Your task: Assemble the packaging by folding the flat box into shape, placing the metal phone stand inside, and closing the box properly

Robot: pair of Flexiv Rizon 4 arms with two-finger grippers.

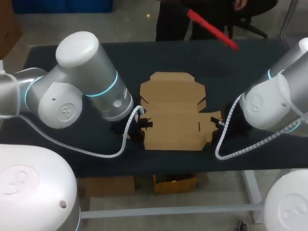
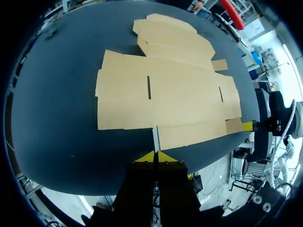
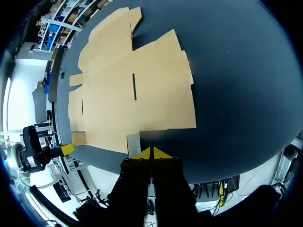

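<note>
— Dark cloth covers the desk [image 1: 226,62] across the middle band of the head view. What lies on it?

— One cardboard box [image 1: 173,118], unfolded and flat, at the centre of the frame. Its narrower lid panel points toward the top of the frame and its broad panel toward the bottom. Two short dark slits show in the broad panel.

— Where are the arms?

— The left arm [image 1: 82,82] enters from the left edge of the frame and the right arm [image 1: 272,103] from the right edge. Each ends low beside the lower half of the box, one at its left side and the other at its right.

— How are the left jaws?

— Pressed together. In the left wrist view the yellow tips [image 2: 147,157] meet on a thin pale strip of card running from the near edge of the box straight in between them, so they are pinching the box there. Across the card, the other arm's yellow tip sits against a small side flap.

— And the right jaws?

— Also pressed together. In the right wrist view the yellow tips [image 3: 142,153] meet just at the near edge of the box, beside a small grey flap. I cannot tell whether any card is caught between them.
</note>
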